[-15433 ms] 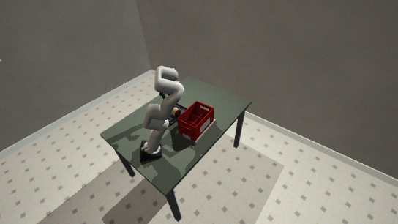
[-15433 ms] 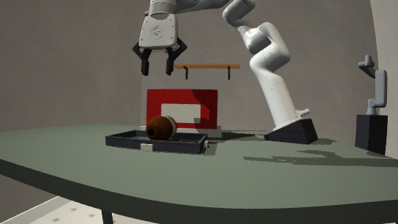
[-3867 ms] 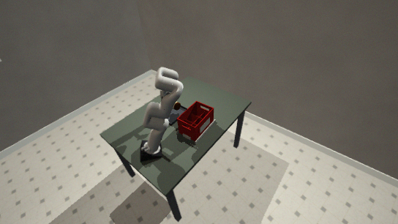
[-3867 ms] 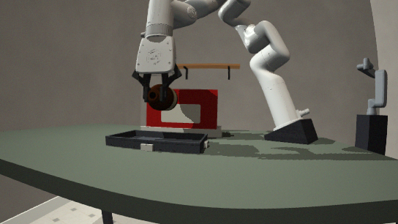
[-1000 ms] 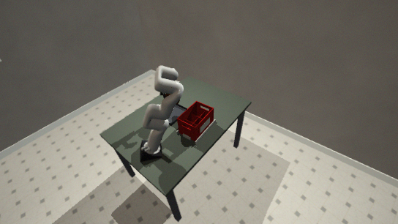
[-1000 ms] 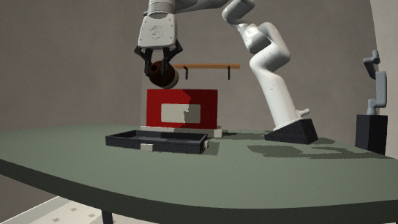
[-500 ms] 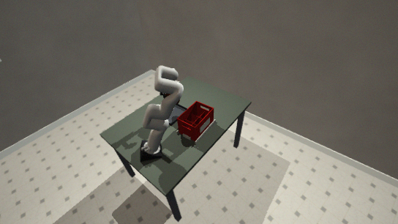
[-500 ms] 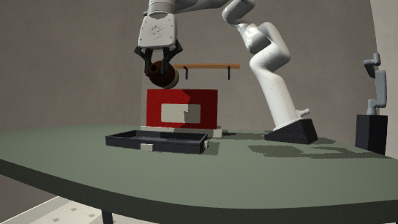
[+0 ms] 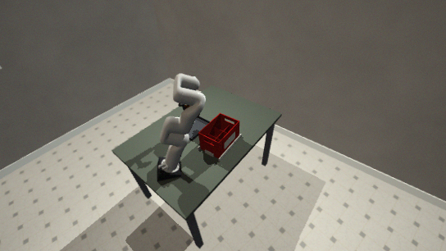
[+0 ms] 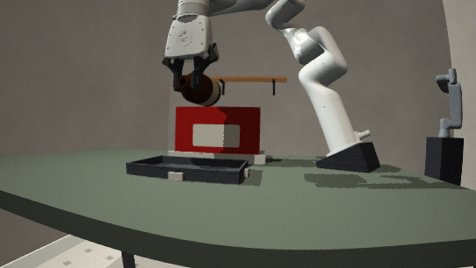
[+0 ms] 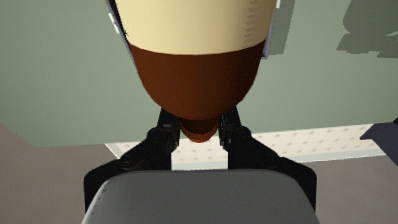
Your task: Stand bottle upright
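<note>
My gripper (image 10: pixel 187 81) (image 11: pixel 198 102) is shut on the neck of a brown bottle (image 10: pixel 202 90) (image 11: pixel 197 85) with a cream label. The bottle hangs tilted, nearly lying flat, in the air well above the dark tray (image 10: pixel 144 170). The tray lies flat on the green table (image 10: pixel 271 206) (image 9: pixel 242 111), in front of the red crate (image 10: pixel 185 116) (image 9: pixel 219 134). In the top view the arm (image 9: pixel 182 119) hides the bottle and most of the tray.
The arm's dark base (image 10: pixel 349 158) (image 9: pixel 169 172) stands on the table to the right of the crate in the exterior view. Another robot arm, grey on a dark pedestal, is beyond the table's far right. A wooden shelf (image 10: pixel 254 80) hangs on the wall behind.
</note>
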Controlling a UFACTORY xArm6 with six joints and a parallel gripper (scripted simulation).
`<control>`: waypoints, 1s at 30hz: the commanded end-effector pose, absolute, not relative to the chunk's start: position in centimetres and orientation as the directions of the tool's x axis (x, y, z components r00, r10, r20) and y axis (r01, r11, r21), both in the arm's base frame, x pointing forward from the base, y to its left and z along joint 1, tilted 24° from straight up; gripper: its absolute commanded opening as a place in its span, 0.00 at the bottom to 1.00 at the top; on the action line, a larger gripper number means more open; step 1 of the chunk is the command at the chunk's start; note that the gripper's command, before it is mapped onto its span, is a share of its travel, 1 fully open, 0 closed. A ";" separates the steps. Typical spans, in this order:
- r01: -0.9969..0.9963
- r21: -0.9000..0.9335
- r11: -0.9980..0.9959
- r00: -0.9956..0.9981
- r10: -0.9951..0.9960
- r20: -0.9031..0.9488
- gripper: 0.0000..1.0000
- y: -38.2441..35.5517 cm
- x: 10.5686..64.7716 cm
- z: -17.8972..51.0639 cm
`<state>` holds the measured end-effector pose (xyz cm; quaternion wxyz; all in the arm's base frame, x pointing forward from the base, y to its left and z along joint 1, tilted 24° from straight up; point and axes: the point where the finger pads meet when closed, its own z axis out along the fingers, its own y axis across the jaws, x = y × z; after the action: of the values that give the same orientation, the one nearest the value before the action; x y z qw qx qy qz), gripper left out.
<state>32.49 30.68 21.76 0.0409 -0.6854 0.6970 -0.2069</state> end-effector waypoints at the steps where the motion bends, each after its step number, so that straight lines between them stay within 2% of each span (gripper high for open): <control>1: -0.933 -0.358 0.024 -0.104 -0.973 0.206 0.00 30.8 32.5 21.9; 30: -0.925 -0.371 0.088 -0.165 -0.969 0.182 0.00 30.8 32.5 21.9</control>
<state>32.49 30.68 21.76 0.0519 -0.6472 0.7325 -0.2047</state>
